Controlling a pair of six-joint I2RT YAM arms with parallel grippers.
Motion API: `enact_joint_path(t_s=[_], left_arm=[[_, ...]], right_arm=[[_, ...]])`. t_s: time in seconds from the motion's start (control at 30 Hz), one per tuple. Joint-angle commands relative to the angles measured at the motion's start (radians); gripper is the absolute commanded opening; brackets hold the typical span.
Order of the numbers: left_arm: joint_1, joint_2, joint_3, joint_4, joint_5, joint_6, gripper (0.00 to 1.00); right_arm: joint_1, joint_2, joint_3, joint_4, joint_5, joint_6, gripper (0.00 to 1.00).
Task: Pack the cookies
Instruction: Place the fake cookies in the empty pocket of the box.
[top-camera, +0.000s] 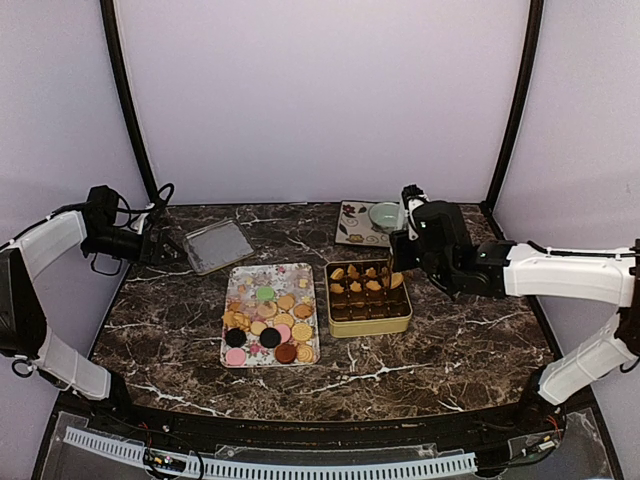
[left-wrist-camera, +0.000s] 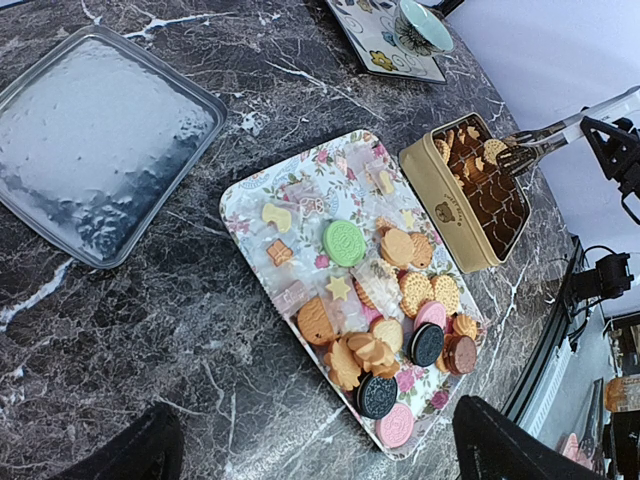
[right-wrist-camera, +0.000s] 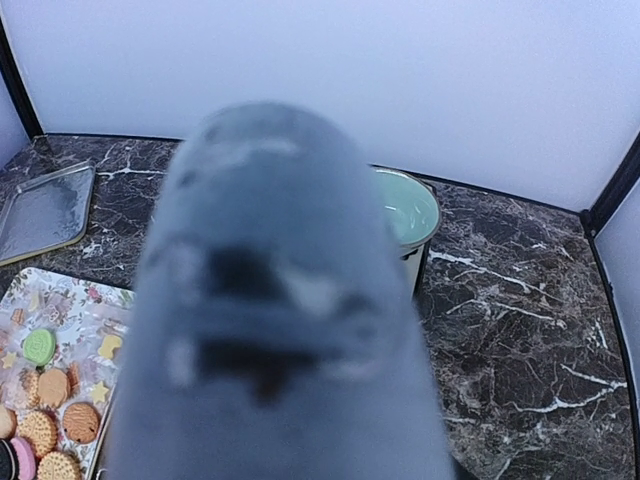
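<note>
While the right gripper (top-camera: 402, 248) clamps tongs (left-wrist-camera: 535, 148) whose tips meet a cookie (left-wrist-camera: 494, 150) over the tin (left-wrist-camera: 452, 215), the left gripper (left-wrist-camera: 320, 450) hangs with fingers wide, holding nothing. Placing appears in hand; most cookies (left-wrist-camera: 400, 290) lie on the tray (left-wrist-camera: 250, 200). Next move calls for release into a free cell.

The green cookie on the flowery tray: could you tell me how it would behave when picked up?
The green cookie lies flat, so it probably won't roll. Small and thin, likely light. Being a biscuit, it may crack if squeezed.
</note>
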Motion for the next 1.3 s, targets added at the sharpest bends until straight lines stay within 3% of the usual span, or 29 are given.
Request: enact_joint_path(t_s=[0.0,0.4,0.77,1.27], left_arm=[[0.006,-0.030,-0.004,-0.015,0.018,0.012,0.96],[0.005,-0.031,0.004,-0.019,0.018,0.013,0.96],[0.005,-0.024,0.007,-0.015,0.027,0.006,0.96],[0.005,-0.030,0.007,-0.021,0.024,0.011,0.96]], right_arm=[[-0.015,-0.055,0.015,0.006,-0.012,0.069,0.47],[-0.017,-0.061,-0.006,-0.002,-0.041,0.155,0.45],[-0.017,-0.168,-0.052,-0.026,-0.004,0.160,0.45],[-0.024,-0.117,-0.072,-0.009,-0.015,0.181,0.44]])
